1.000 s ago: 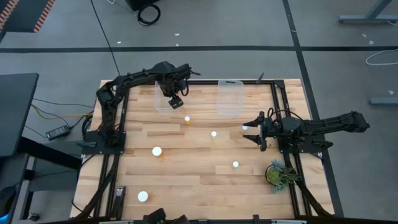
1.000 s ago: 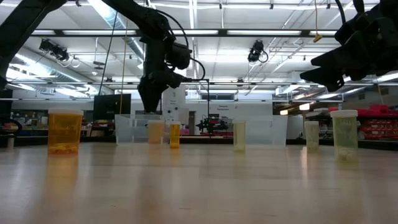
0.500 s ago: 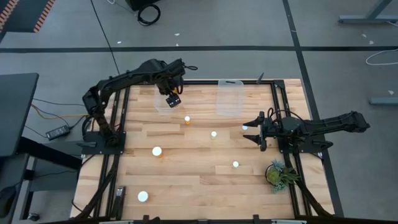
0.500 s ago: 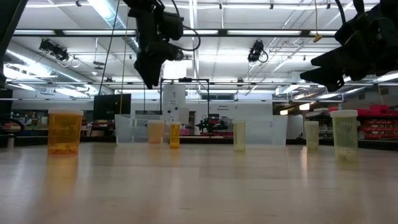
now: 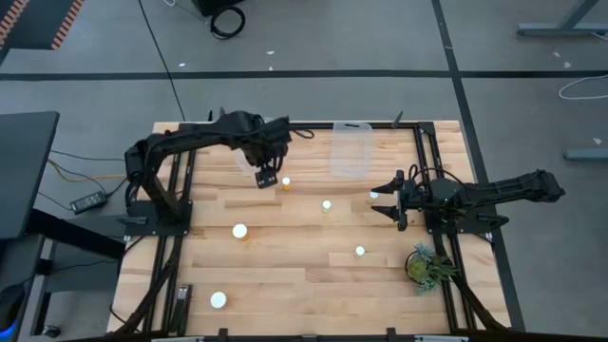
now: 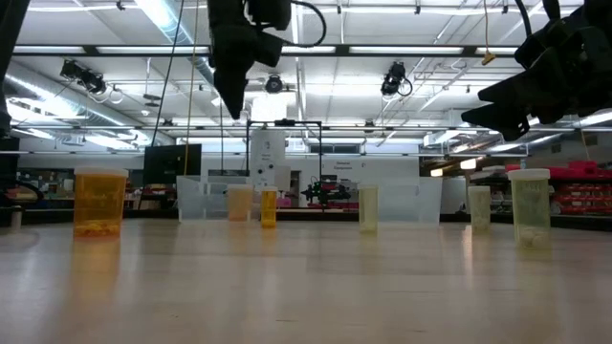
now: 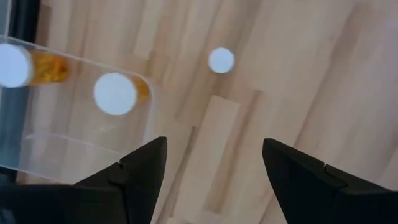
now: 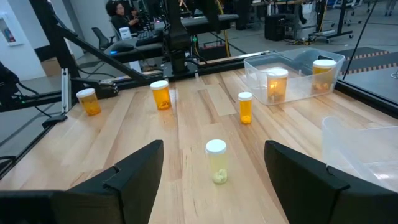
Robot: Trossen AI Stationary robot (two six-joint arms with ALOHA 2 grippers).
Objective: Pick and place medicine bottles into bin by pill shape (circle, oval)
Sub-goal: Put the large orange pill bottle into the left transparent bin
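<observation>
The left gripper (image 5: 267, 178) is hanging in the air just past the near edge of the left clear bin (image 5: 249, 157), at the far-left part of the wooden table (image 5: 304, 275). In its wrist view the two dark fingers (image 7: 140, 168) are standing apart with bare wood showing between them — the tool is released and gripping nothing. That same view is looking down on the bin's wall (image 7: 146, 112), with two white-capped amber bottles (image 7: 115, 93) standing inside it, and on one small bottle (image 7: 221, 60) standing on the table outside the bin.

The right gripper (image 5: 391, 199) is waiting over the right side of the table, fingers (image 8: 134, 168) spread wide and empty, a pale bottle (image 8: 216, 161) standing on the wood ahead of it.

Loose medicine bottles are standing upright on the table: one (image 5: 285, 181) just beside the left gripper, one (image 5: 327, 204) near the centre, one (image 5: 374, 196) just ahead of the right gripper, one (image 5: 360, 251) nearer the front right, a wider one (image 5: 239, 231) at left centre, and another (image 5: 218, 299) near the front-left corner. The second clear bin (image 5: 351, 149) is sitting at the far edge, right of the first; its contents cannot be made out. A small green plant (image 5: 425, 265) is sitting at the right edge of the table.
</observation>
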